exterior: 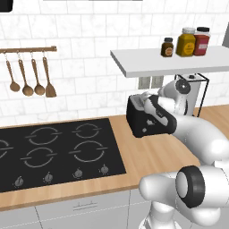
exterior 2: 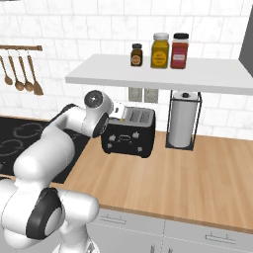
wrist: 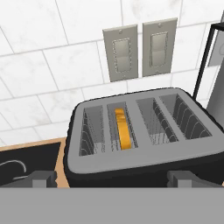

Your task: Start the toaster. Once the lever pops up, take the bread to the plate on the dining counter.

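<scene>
Hand view: bread (wrist: pixel 123 130) in boxy toaster (wrist: pixel 144 131).

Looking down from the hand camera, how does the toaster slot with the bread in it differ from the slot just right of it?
In the hand view, the bread slot of the toaster holds the bread, standing on edge, orange crust up; the neighbouring slot shows only bare wire guides. The bread slot lies left of the toaster's middle, the neighbouring slot right of it. Both are long, narrow, wire-lined openings in the grey top.
</scene>
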